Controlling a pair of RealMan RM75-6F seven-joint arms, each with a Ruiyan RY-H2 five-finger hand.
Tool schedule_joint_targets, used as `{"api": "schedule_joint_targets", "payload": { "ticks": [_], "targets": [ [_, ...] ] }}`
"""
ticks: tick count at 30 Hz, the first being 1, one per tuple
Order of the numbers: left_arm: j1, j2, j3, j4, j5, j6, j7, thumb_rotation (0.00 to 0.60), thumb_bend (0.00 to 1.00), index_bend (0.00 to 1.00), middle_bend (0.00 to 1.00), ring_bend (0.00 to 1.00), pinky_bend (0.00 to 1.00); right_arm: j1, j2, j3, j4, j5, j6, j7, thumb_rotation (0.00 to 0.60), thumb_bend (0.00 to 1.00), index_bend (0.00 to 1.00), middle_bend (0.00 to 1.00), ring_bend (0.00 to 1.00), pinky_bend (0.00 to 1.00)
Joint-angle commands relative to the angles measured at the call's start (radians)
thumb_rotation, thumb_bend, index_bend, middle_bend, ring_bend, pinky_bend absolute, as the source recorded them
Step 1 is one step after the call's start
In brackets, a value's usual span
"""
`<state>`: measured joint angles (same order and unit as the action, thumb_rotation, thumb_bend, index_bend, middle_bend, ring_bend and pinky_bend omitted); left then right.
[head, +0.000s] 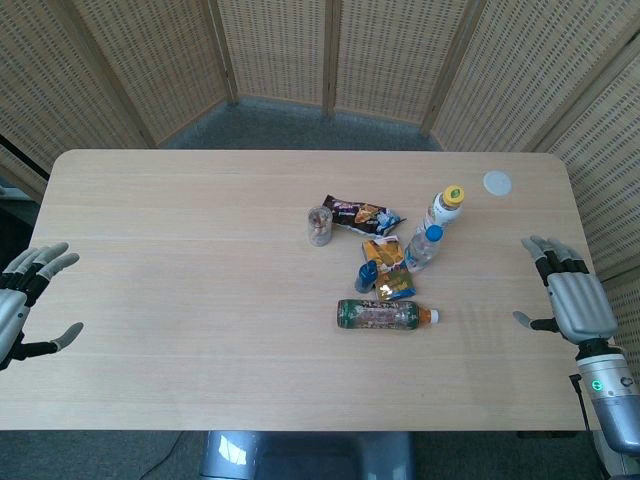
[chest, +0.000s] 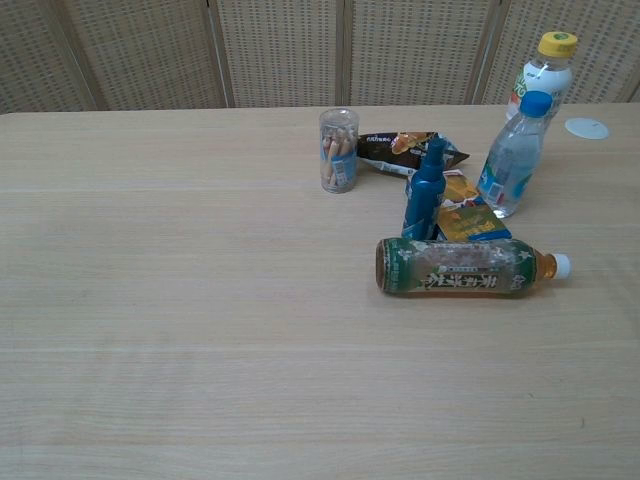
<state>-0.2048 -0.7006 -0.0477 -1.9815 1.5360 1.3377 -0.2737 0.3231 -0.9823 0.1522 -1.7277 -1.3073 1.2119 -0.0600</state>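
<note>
My left hand (head: 28, 295) hovers at the table's left edge, fingers spread, holding nothing. My right hand (head: 572, 298) is at the right edge, fingers apart and empty. Neither hand shows in the chest view. Between them lies a cluster: a green tea bottle (head: 385, 315) (chest: 462, 266) on its side, a small dark blue bottle (head: 366, 275) (chest: 425, 190) upright, a clear blue-capped bottle (head: 423, 247) (chest: 514, 155), a yellow-capped bottle (head: 446, 207) (chest: 544, 71), a clear snack cup (head: 319, 225) (chest: 339, 150), a dark snack packet (head: 362, 214) (chest: 408, 150) and yellow packets (head: 389, 266) (chest: 466, 208).
A white round lid (head: 497, 182) (chest: 586, 127) lies near the far right corner of the light wooden table (head: 180, 260). Woven folding screens (head: 280, 50) stand behind the table.
</note>
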Motion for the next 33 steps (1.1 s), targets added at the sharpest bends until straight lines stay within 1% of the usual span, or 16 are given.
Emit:
{"api": "schedule_joint_targets", "payload": {
  "ticks": [1, 10, 15, 20, 25, 33],
  "targets": [
    [-0.002, -0.001, -0.001, 0.002, -0.002, -0.003, 0.0, 0.6, 0.33, 0.13, 0.06, 0.0, 0.0, 0.002, -0.001, 0.002, 0.0, -0.001, -0.001, 0.002, 0.6, 0.1, 0.0, 0.0, 0.0, 0.0],
    [-0.002, -0.001, -0.004, 0.01, -0.001, 0.003, -0.007, 0.6, 0.33, 0.13, 0.07, 0.0, 0.0, 0.003, 0.0, -0.007, -0.011, -0.009, -0.01, 0.012, 0.6, 0.1, 0.0, 0.0, 0.0, 0.0],
    [-0.01, -0.002, -0.009, 0.017, -0.004, -0.006, -0.013, 0.6, 0.33, 0.13, 0.07, 0.0, 0.0, 0.01, -0.01, -0.026, -0.026, -0.023, -0.041, 0.012, 0.6, 0.1, 0.0, 0.0, 0.0, 0.0],
    [-0.016, -0.005, -0.011, 0.027, -0.014, -0.016, -0.021, 0.6, 0.33, 0.13, 0.06, 0.0, 0.0, 0.034, -0.04, -0.048, -0.046, -0.031, -0.1, 0.017, 0.6, 0.1, 0.0, 0.0, 0.0, 0.0],
    [-0.016, -0.008, -0.016, 0.031, -0.023, -0.013, -0.022, 0.6, 0.33, 0.13, 0.06, 0.0, 0.0, 0.076, -0.079, -0.073, -0.053, -0.038, -0.202, 0.041, 0.6, 0.1, 0.0, 0.0, 0.0, 0.0],
    [-0.021, -0.005, -0.023, 0.032, -0.031, -0.015, -0.016, 0.6, 0.33, 0.13, 0.06, 0.0, 0.0, 0.136, -0.158, -0.082, -0.021, -0.029, -0.293, 0.034, 0.6, 0.1, 0.0, 0.0, 0.0, 0.0]
  ]
}}
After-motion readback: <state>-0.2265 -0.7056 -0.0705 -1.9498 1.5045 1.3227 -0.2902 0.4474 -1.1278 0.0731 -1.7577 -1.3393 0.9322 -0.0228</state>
